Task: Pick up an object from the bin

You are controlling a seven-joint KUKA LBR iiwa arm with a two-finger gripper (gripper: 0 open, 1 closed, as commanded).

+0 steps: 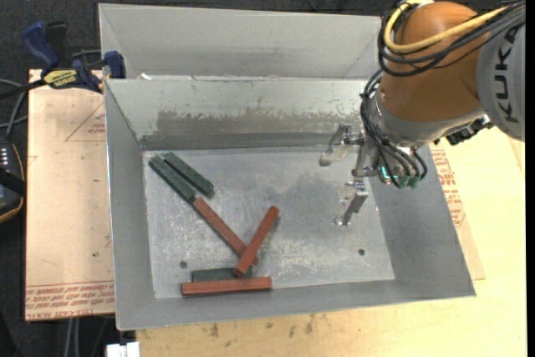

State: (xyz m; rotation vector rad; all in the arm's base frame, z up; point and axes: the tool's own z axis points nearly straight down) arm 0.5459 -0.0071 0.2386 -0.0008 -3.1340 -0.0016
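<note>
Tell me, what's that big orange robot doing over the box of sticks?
The robot arm reaches into the grey bin from the right. Its gripper hangs over the bare right side of the floor, open, with nothing between its fingers. The dark green sticks and red-brown sticks lie on the left, away from it. It hasn't picked anything up yet.
</note>
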